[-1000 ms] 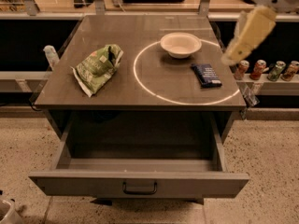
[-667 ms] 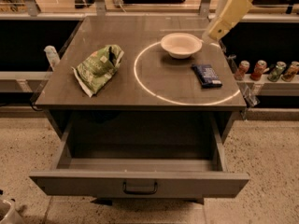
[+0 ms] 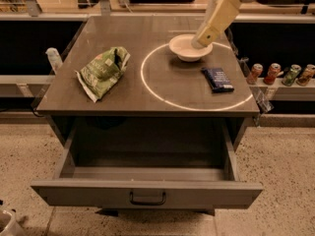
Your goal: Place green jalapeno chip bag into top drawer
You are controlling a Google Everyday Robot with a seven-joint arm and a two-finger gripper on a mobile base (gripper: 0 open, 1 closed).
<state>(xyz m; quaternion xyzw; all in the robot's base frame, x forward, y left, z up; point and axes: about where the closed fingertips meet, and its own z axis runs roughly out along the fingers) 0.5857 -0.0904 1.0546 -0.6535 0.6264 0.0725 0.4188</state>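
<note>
Hand [image 3: 201, 37]: cream end of the arm [image 3: 224, 9], which slants down from the top right. It sits over the right side of the white bowl [image 3: 183, 48]; whether it touches the rim, cannot tell.
Hand state: cannot tell how far open it is; no item visibly carried.
Green jalapeno chip bag [image 3: 102, 72]: lies crumpled on the left half of the bench [image 3: 162, 26], outside the ring, well apart from the hand and not in the drawer.
Bag print: small red mark near the top and white edges; the text is too small to read.
Top drawer [image 3: 88, 194]: pulled fully out below the bench front, dark handle [image 3: 147, 198] at centre of the grey panel.
Ring [image 3: 147, 90]: thin white circle on the right half of the bench; the bowl sits on its far edge.
Packet [image 3: 217, 79]: flat and dark blue, inside the ring, just in front of the bowl and to its right; label not legible.
Cans [image 3: 280, 74]: row on the shelf right of the bench, red and green; brands unreadable.
Bottle [image 3: 53, 59]: pale, beside the left bench edge.
Change vs 1.0 s ago: the hand was off the right bench edge, near the cans. It has swung left over the bowl.
Unchanged: bag, bowl, packet and drawer are in the same places.
</note>
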